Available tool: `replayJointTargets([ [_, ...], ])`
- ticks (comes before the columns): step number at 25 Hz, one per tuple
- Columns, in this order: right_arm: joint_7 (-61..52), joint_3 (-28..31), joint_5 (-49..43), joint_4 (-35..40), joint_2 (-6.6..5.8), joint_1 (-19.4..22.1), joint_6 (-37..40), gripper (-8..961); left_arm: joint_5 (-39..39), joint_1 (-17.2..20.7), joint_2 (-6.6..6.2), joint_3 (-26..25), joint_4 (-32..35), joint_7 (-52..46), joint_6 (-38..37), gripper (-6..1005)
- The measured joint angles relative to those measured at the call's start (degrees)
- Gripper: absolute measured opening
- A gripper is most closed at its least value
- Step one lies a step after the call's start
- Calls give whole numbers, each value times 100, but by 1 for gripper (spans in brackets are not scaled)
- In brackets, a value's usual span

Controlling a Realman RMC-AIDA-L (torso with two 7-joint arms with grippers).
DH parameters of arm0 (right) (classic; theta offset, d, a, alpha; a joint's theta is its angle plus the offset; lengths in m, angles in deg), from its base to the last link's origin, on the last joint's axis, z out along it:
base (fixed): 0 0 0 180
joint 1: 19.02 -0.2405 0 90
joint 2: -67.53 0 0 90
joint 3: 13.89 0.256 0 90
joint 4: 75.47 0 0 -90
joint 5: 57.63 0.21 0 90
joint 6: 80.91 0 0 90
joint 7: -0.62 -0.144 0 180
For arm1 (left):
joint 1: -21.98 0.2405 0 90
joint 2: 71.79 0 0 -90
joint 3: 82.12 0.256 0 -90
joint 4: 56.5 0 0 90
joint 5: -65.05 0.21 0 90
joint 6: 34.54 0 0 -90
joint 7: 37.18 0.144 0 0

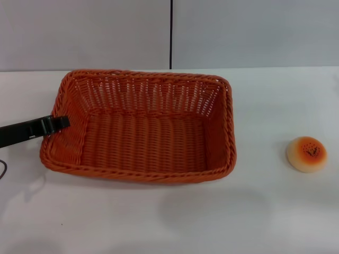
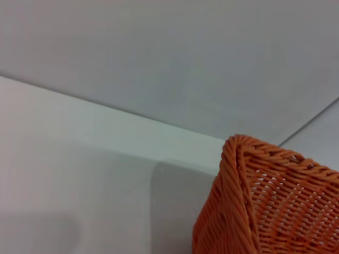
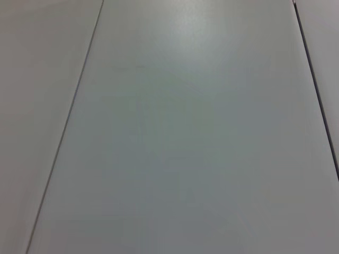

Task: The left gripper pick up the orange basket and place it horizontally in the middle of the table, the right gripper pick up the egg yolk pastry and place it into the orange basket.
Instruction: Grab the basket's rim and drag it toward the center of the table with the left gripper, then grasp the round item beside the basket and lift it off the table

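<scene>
Orange wicker basket (image 1: 140, 127): centre-left of frame, lying lengthwise on white tabletop (image 1: 169, 217). Left pincer (image 1: 55, 123): at basket's left rim, touching it; whether it grips cannot be told. Egg yolk pastry (image 1: 306, 154): right edge, well apart from basket

a pale grey wall (image 1: 85, 32) stands behind, split by a dark vertical seam (image 1: 171, 32).

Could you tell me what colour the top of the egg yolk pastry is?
Orange-brown with dark specks, clearest in the head view: egg yolk pastry.

Bare table (image 1: 265, 211) surrounds egg yolk pastry (image 1: 306, 154), orange basket (image 1: 143, 127) well apart
</scene>
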Motion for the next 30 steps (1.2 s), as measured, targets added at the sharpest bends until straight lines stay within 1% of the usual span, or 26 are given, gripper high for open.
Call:
replayJointTargets([
  [9,0,-1,0,3,30,74,18,712,-111,-53,-15,80,-4,30,-128,175],
  [10,0,-1,0,6,35,82,19,712,-360,-98,-8,62,-130,88,-127,175],
  [12,0,-1,0,6,45,95,23,712,-803,-97,-23,-32,-390,388,-95,229],
  [13,0,-2,0,3,54,99,27,712,-803,-97,-23,-32,-390,388,-95,256],
  [14,0,-1,0,0,64,103,30,712,-1011,-89,-24,-103,-599,620,-129,283],
  [17,0,-6,0,6,106,114,34,712,-1072,-69,-21,-128,-734,817,-147,363],
  [18,0,-12,0,17,117,119,36,712,-1192,-18,-20,-174,-816,1049,-131,390],
  [22,0,-53,-32,84,167,114,26,711,-1381,56,-24,-334,-838,1374,-128,496],
  [25,1,-79,-52,126,208,117,84,711,-1718,112,-26,-746,-924,1973,-192,576],
  [26,17,-85,-53,146,226,135,156,711,-1718,112,-26,-746,-924,1973,-192,605],
  [27,45,-90,-54,164,238,165,237,711,-2080,106,-27,-1062,-1088,2411,-320,634],
  [30,96,-97,-55,177,249,255,442,711,-2555,64,-26,-1438,-1362,2935,-541,722],
])
